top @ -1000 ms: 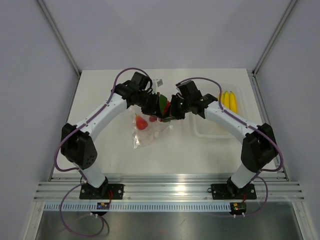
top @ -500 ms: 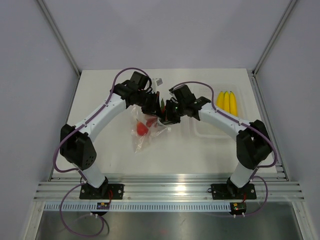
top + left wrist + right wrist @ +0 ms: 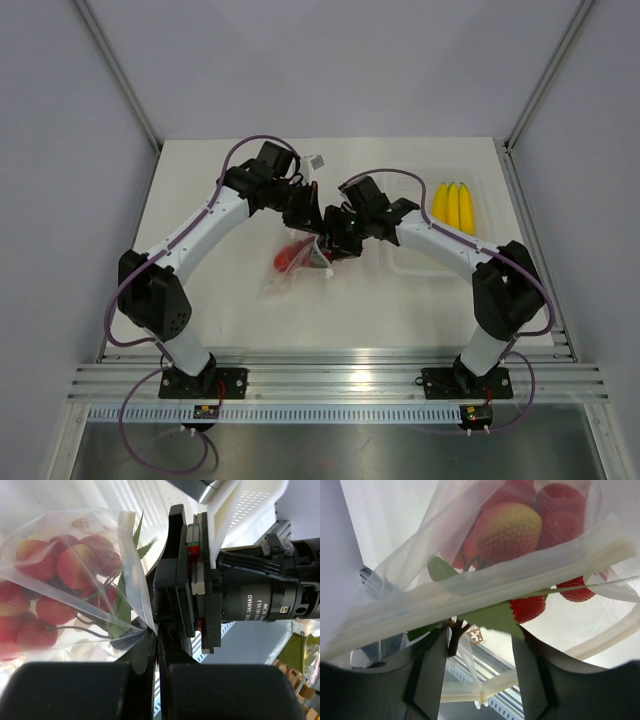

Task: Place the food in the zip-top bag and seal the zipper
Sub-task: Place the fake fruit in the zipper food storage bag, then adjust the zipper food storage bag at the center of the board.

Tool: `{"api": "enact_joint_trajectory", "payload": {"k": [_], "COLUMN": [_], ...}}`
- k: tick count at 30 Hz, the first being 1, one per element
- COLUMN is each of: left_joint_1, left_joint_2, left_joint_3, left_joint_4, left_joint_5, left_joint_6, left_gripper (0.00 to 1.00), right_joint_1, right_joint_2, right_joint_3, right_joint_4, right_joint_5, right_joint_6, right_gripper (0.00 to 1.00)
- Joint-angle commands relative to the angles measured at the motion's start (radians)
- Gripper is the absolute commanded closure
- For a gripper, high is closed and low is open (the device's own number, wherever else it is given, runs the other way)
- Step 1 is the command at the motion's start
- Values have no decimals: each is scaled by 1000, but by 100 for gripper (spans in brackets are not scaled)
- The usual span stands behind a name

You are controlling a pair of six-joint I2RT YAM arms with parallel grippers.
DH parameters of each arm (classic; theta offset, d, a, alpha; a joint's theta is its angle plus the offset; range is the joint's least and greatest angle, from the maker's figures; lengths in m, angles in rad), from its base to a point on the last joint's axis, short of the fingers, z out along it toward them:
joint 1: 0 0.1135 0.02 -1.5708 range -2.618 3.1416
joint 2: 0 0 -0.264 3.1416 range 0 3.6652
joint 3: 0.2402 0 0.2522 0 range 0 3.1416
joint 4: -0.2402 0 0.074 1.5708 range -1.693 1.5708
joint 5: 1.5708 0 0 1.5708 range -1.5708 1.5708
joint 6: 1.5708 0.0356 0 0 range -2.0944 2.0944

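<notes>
From where I stand, the near end of the zip-top bag (image 3: 274, 286) lies slack on the table (image 3: 220, 310), while its far end is lifted, mouth up, between the two arms. The lychees (image 3: 288, 257) sit inside the bag, red showing through the plastic. At the bag's far right corner the left tool (image 3: 157, 641) has its fingers pressed together on the film, holding the mouth up. Right beside it, at the mouth, is the right tool (image 3: 480, 647). Its fingers stand a little apart with a stem and a green leaf in the gap, and I cannot tell whether it grips them or merely straddles them. The zipper (image 3: 520, 572) runs unsealed across the fruit just beyond those fingers. Farther off, to the right of the bag and well apart from it, the bananas (image 3: 453, 203) lie in a clear tray (image 3: 420, 268), not yet bagged. So I'd say the loading step is half done. Next, the right tool should let go of the leaves and back out without dragging the fruit along, then fetch the bananas. The left one should hold the mouth open, and sealing comes last.
</notes>
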Motion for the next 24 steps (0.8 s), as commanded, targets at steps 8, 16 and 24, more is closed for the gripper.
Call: {"api": "enact_joint_trajectory", "payload": {"k": [8, 16, 24], "left_joint_1": [14, 14, 14], "left_joint_2": [-41, -44, -50], "left_joint_3": [7, -9, 2], "left_joint_4": [57, 77, 72], "left_joint_5": [36, 45, 50], "left_joint_6": [6, -7, -6], "left_gripper": [100, 100, 100], "right_joint_1": [2, -8, -30], "right_joint_2": [-246, -368, -323], "right_joint_3": [-16, -34, -194], "right_joint_4": [-60, -111, -76], "right_joint_5": [179, 292, 322], "right_joint_6": [-3, 11, 34], "right_gripper": [30, 32, 23]}}
